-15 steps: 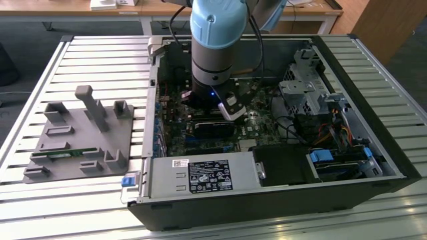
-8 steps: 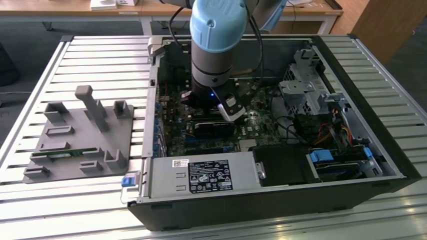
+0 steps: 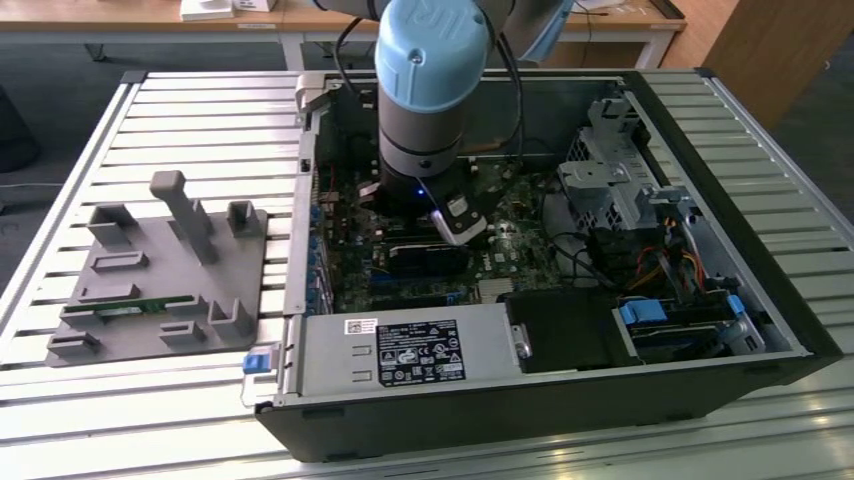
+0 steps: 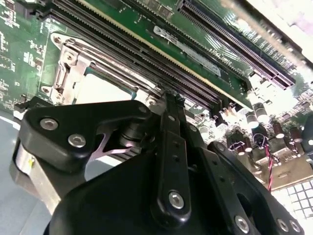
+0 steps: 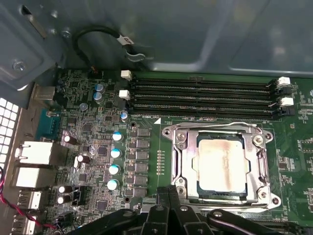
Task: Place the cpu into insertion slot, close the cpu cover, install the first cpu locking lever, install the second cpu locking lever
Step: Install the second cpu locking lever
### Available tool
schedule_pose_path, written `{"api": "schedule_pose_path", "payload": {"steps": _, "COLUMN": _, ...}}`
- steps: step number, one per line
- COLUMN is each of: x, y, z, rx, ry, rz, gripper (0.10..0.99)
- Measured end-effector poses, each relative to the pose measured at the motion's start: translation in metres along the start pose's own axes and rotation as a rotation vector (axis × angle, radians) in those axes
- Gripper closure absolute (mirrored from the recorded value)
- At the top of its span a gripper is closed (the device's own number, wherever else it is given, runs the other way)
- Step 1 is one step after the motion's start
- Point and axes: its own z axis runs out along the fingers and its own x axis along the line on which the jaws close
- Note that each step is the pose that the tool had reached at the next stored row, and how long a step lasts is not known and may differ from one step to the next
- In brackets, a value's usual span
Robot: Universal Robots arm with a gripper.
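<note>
1. The cpu [image 5: 221,164] lies flat in the insertion slot [image 5: 243,195], low and right in the first wrist view; the cpu cover [image 5: 183,156] looks closed around it.
2. The hand [image 5: 168,196] hangs at the cover's near edge – fingers pressed together, holding nothing.
3. I think a locking lever is the step now; it needs a steady push.
4. The memory slots [image 5: 200,98] sit close above – the tabletop [image 3: 200,110] holds a grey tray [image 3: 160,275].
</note>
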Motion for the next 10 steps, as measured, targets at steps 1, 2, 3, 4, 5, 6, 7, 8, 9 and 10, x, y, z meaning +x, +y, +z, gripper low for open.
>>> {"api": "schedule_pose_path", "payload": {"steps": 1, "x": 0.0001, "y": -0.0002, "z": 0.0004, "rx": -0.001, "ry": 0.0002, "rz": 0.000, "gripper": 0.969}}
{"api": "schedule_pose_path", "payload": {"steps": 2, "x": 0.0002, "y": -0.0003, "z": 0.0009, "rx": -0.003, "ry": 0.0000, "rz": 0.000, "gripper": 0.969}}
{"api": "schedule_pose_path", "payload": {"steps": 3, "x": 0.0002, "y": -0.0003, "z": 0.0011, "rx": -0.004, "ry": 0.0000, "rz": 0.000, "gripper": 0.969}}
{"api": "schedule_pose_path", "payload": {"steps": 4, "x": 0.0002, "y": -0.0003, "z": 0.0011, "rx": -0.004, "ry": 0.0000, "rz": 0.000, "gripper": 0.969}}
{"api": "schedule_pose_path", "payload": {"steps": 5, "x": 0.0002, "y": -0.0003, "z": 0.0011, "rx": -0.004, "ry": 0.0000, "rz": 0.000, "gripper": 0.969}}
{"api": "schedule_pose_path", "payload": {"steps": 6, "x": 0.0002, "y": -0.0002, "z": 0.0009, "rx": -0.004, "ry": -0.0001, "rz": 0.000, "gripper": 0.969}}
{"api": "schedule_pose_path", "payload": {"steps": 7, "x": 0.0002, "y": 0.0000, "z": -0.0001, "rx": -0.004, "ry": -0.0002, "rz": 0.000, "gripper": 0.969}}
{"api": "schedule_pose_path", "payload": {"steps": 8, "x": 0.0001, "y": 0.0006, "z": -0.0014, "rx": -0.005, "ry": -0.0004, "rz": 0.000, "gripper": 0.969}}
{"api": "schedule_pose_path", "payload": {"steps": 9, "x": 0.0001, "y": 0.0011, "z": -0.0032, "rx": -0.004, "ry": -0.0003, "rz": 0.000, "gripper": 0.969}}
{"api": "schedule_pose_path", "payload": {"steps": 10, "x": 0.0002, "y": 0.0017, "z": -0.0051, "rx": -0.004, "ry": -0.0002, "rz": 0.000, "gripper": 0.969}}
